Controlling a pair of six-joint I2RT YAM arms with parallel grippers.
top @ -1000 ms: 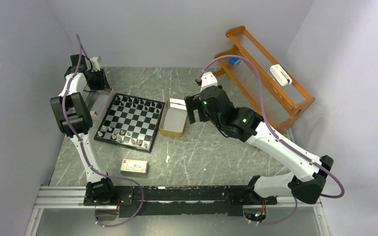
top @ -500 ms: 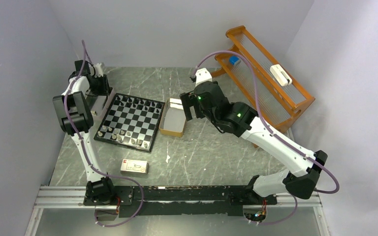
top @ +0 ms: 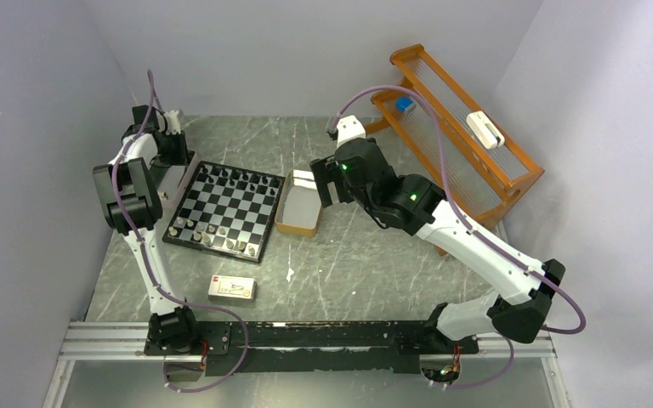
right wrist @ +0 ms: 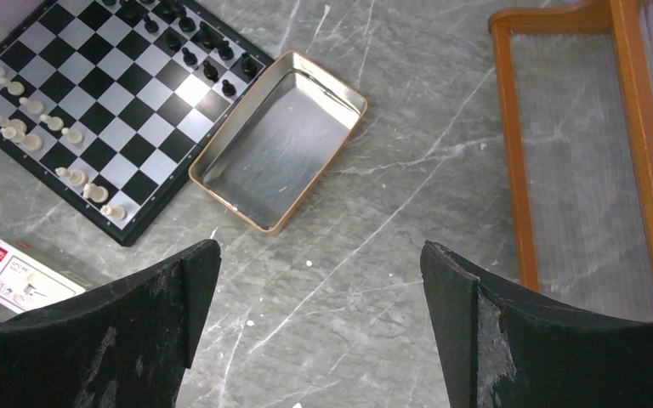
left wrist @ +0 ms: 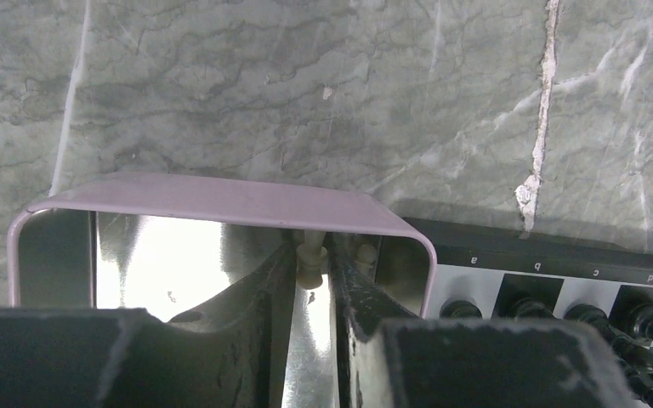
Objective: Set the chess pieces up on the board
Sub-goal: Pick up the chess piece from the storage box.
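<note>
Pale piece pinched by left tool; right tool agape, empty; board lettered a–d.

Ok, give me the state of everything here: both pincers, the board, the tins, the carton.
Left pincer: shut on a pale chess piece, inside the purple-rimmed tin.
Right pincer: open, empty.
Board: lying flat, black pieces along one side, pale pieces opposite.
Gold-rimmed tin: open, empty.
Carton: closed, lying flat.
</note>
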